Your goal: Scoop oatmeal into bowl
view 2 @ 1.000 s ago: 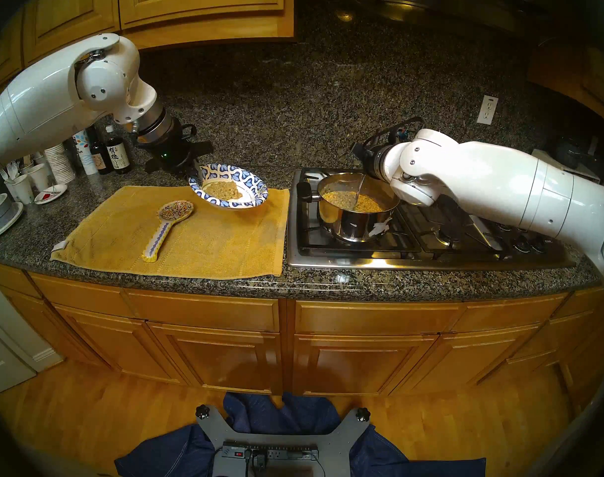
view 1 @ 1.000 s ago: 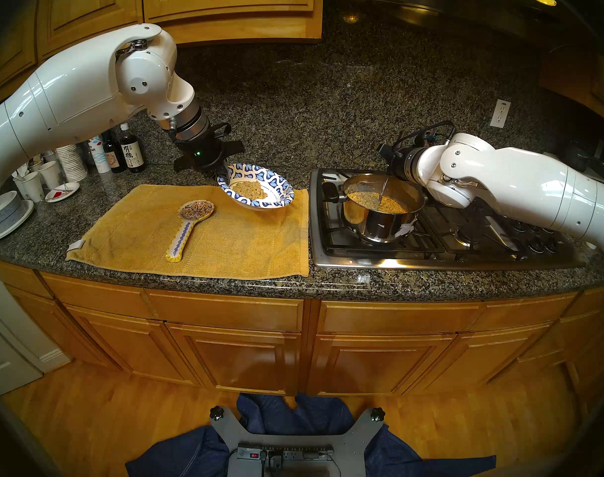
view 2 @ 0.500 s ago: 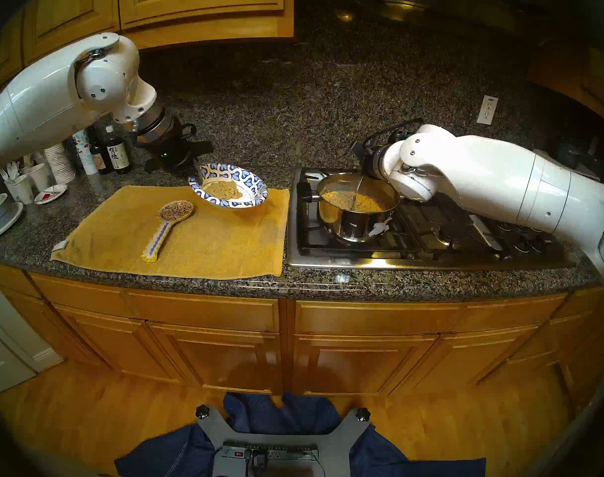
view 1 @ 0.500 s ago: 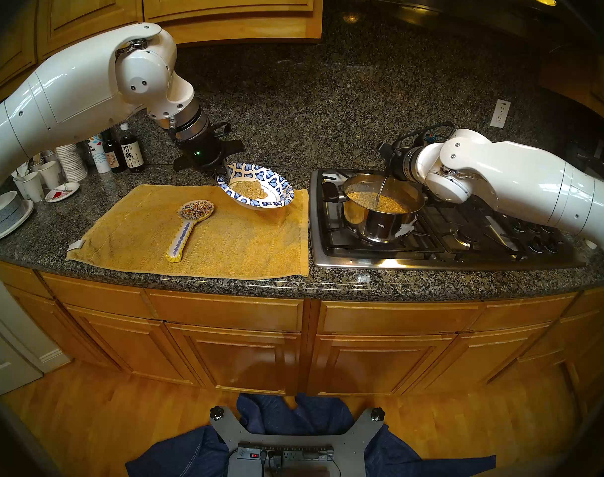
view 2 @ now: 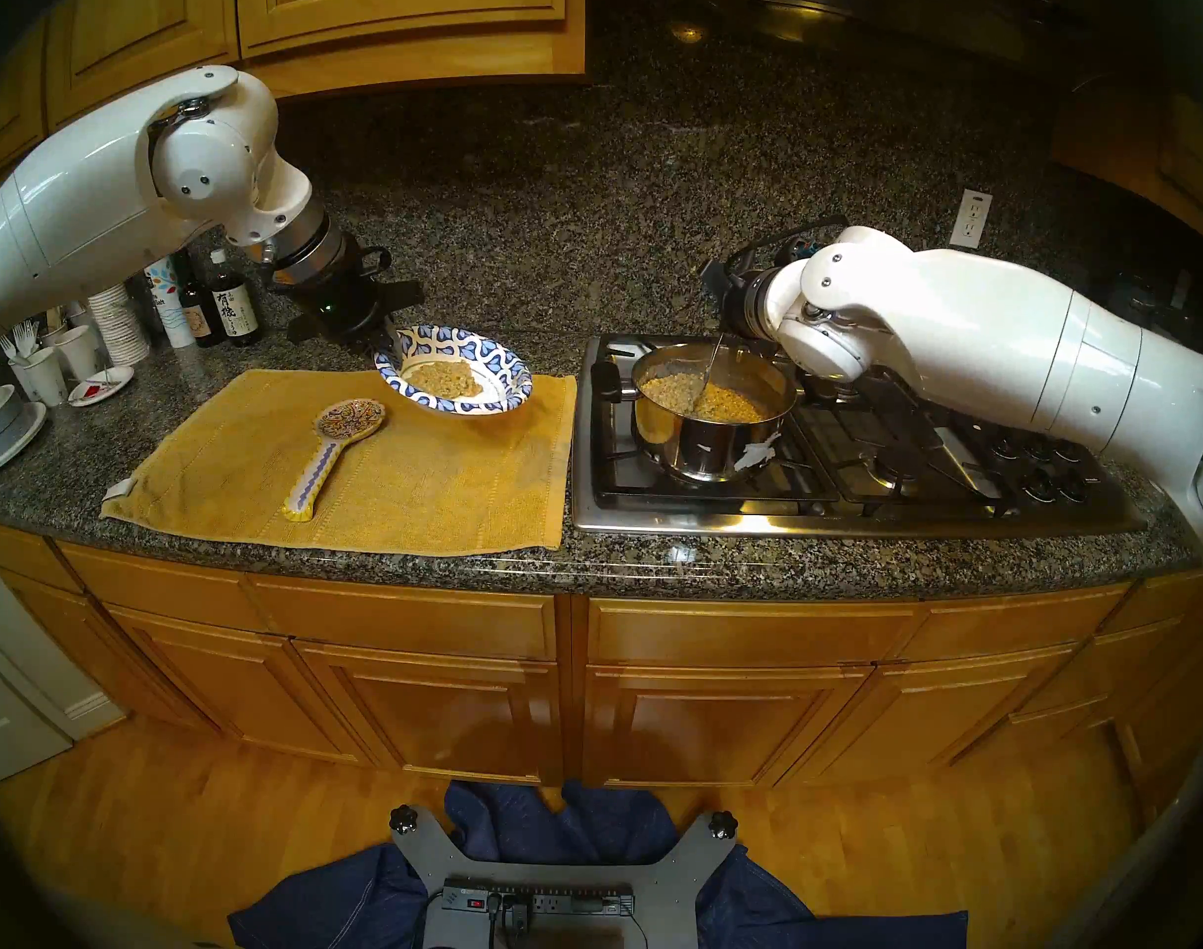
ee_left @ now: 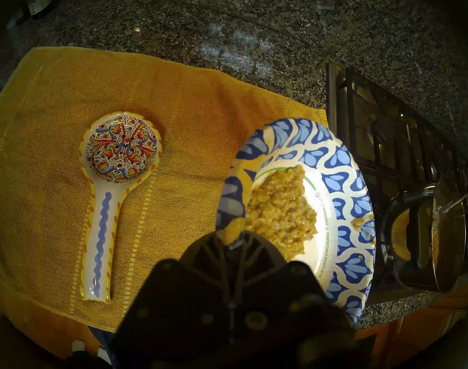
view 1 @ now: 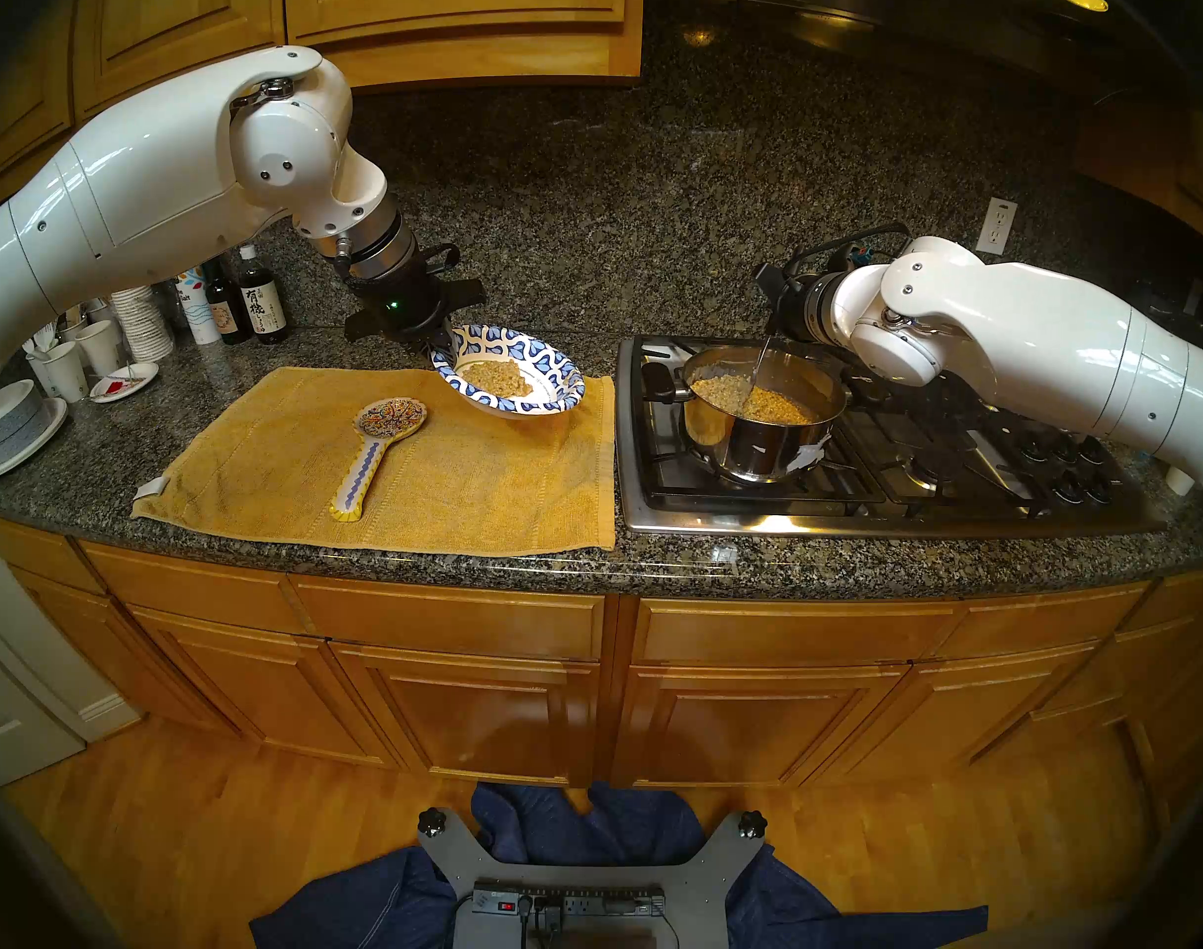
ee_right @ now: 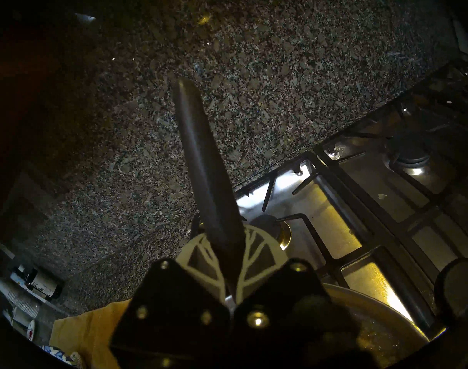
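The blue-and-white leaf-patterned paper bowl (view 1: 524, 349) hangs tilted just above the yellow towel (view 1: 448, 475). My left gripper (view 1: 441, 345) is shut on its near-left rim, which also shows in the left wrist view (ee_left: 342, 179). A lump of tan oatmeal (ee_left: 280, 208) lies in the bowl's centre. More oatmeal (view 1: 780, 406) fills the steel pot (view 1: 756, 451) on the stove. My right gripper (view 1: 775, 319) is shut on a spoon's black handle (ee_right: 200, 152), above the pot's far rim. The spoon's metal shaft (view 1: 753, 376) dips into the pot's oatmeal; its scoop is hidden.
A multicoloured ceramic spoon rest (view 1: 379, 448) lies on the towel left of the bowl. Bottles (view 1: 259, 304), paper cups (view 1: 139, 324) and stacked grey-white bowls (view 1: 13, 420) stand at the far left. The gas stove (view 1: 927, 461) has raised grates; the pot's black handle (view 1: 660, 383) points left.
My right wrist has risen and swung a little left, and the spoon's shaft has shifted leftward in the pot's oatmeal. The left arm and bowl have not moved.
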You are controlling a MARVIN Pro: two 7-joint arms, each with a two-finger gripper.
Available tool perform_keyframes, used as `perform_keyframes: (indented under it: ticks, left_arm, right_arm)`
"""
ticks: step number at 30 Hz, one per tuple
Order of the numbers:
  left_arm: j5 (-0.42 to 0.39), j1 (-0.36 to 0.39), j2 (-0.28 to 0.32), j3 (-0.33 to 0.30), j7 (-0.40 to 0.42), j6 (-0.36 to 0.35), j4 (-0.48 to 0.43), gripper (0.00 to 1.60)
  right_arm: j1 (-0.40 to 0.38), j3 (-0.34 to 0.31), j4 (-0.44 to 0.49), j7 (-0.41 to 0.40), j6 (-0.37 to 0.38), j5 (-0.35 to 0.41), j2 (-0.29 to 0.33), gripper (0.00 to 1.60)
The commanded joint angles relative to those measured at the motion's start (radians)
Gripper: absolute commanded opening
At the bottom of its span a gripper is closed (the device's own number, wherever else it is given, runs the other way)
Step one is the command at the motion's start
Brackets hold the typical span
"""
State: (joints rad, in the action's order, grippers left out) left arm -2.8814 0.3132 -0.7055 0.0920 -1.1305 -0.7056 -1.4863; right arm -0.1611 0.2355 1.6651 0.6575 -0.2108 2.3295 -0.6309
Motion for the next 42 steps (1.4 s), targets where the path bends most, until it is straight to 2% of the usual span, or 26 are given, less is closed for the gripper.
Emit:
perform_keyframes:
  ticks: [1, 21, 42]
  left_arm:
    - [0.002, 0.053, 0.002, -0.024, -0.047, -0.002, -0.001, 0.00]
    - [0.002, 0.056, 0.001, -0.023, -0.058, -0.002, -0.002, 0.00]
    - [0.002, 0.057, 0.001, -0.023, -0.060, -0.002, -0.002, 0.00]
  right_arm:
    - [-0.073, -0.062, 0.000, -0.021, -0.009, 0.000, 0.026, 0.00]
    - [-0.065, -0.082, 0.015, -0.029, -0.021, 0.042, 0.091, 0.00]
    - [-0.042, -0.079, 0.085, -0.066, -0.086, 0.061, 0.151, 0.00]
